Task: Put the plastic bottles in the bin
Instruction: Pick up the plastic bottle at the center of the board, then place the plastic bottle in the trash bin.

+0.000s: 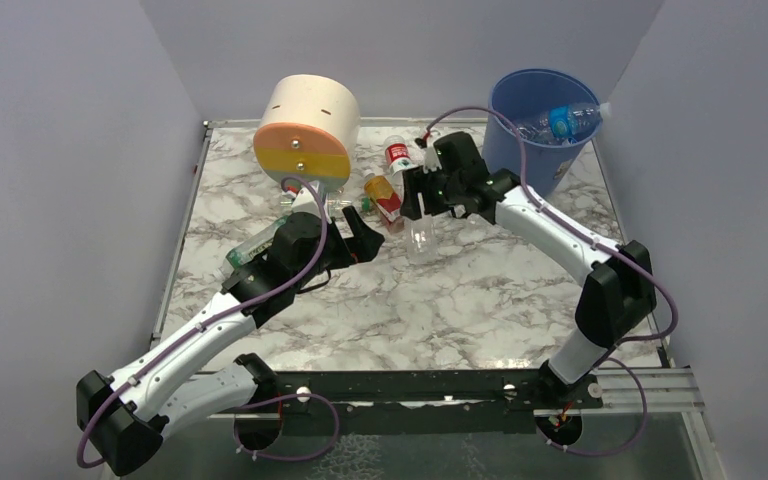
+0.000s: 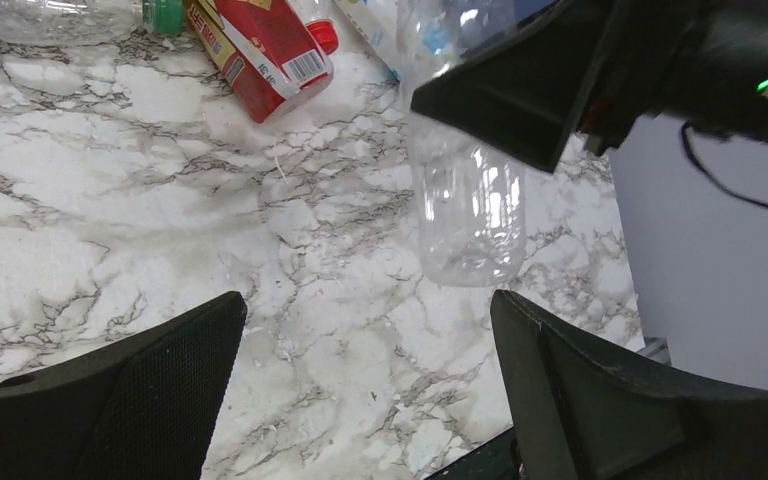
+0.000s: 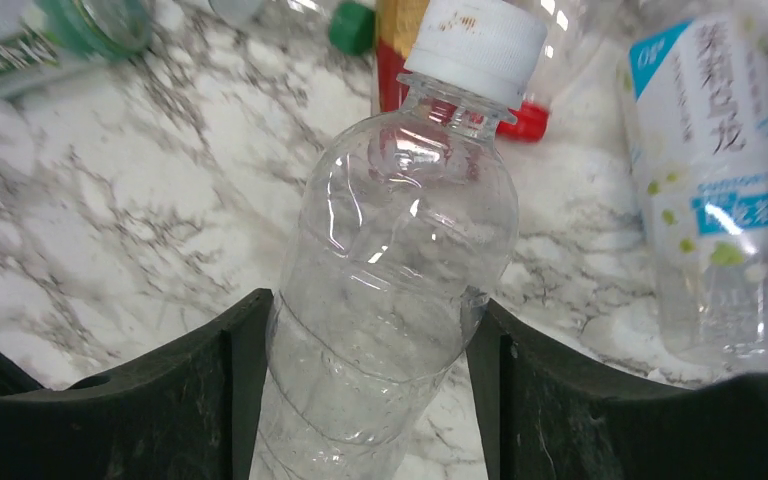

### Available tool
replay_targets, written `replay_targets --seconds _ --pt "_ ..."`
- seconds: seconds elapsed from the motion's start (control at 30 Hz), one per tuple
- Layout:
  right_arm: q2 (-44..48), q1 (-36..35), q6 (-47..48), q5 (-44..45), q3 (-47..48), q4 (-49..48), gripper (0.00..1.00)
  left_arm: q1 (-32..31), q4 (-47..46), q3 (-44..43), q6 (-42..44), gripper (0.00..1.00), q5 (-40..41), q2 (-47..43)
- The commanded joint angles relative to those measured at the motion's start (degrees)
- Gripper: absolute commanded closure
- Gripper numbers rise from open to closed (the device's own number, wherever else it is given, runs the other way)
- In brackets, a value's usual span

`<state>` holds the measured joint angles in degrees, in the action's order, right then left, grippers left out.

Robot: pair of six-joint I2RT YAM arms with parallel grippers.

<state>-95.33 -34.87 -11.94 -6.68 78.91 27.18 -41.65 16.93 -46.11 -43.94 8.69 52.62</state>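
Right arm (image 1: 560, 235): stretched over worktop (image 1: 460, 300); right end effector (image 3: 370, 330) pinching clear white-capped bottle (image 3: 390, 250) by its body. Left arm (image 1: 200, 330): bent; left end effector (image 2: 370, 350) spread, empty, near that bottle. Bin (image 1: 550, 165), far right corner: one blue-labelled bottle (image 1: 561, 123) inside.

Marbled white table (image 1: 410, 310) with scattered plastic bottles (image 1: 397, 155), a blue bin (image 1: 560, 165) and a cream-orange cylinder (image 1: 305, 130).
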Motion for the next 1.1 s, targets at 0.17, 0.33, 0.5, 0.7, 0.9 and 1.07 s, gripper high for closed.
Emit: replay_targets --seconds 0.17,0.33,0.5,0.7,0.9,1.07 --pt "-1.1 2.5 1.9 1.5 17.6 6.6 0.32 0.1 0.3 1.1 0.6 0.01 1.6 -1.9" --pt "-3.3 7.3 1.3 -0.8 26.0 8.0 0.33 0.1 -0.5 0.7 0.6 0.01 0.4 -1.1" --pt "-5.5 15.1 -0.7 -3.5 33.9 7.6 0.34 0.1 -0.7 -0.2 1.0 0.01 -0.6 -0.4" --pt "-8.8 21.4 -1.2 -2.3 44.2 7.3 0.34 0.1 -1.3 -0.6 1.3 0.01 -2.4 0.8" --pt "-9.6 28.0 -3.9 -2.6 46.1 3.3 0.34 0.2 -1.7 -0.8 2.0 0.01 -3.6 2.4" --pt "-10.4 32.3 -6.6 -3.0 44.6 -0.9 0.34 0.2 -1.9 -0.9 2.5 0.01 -4.0 3.2"
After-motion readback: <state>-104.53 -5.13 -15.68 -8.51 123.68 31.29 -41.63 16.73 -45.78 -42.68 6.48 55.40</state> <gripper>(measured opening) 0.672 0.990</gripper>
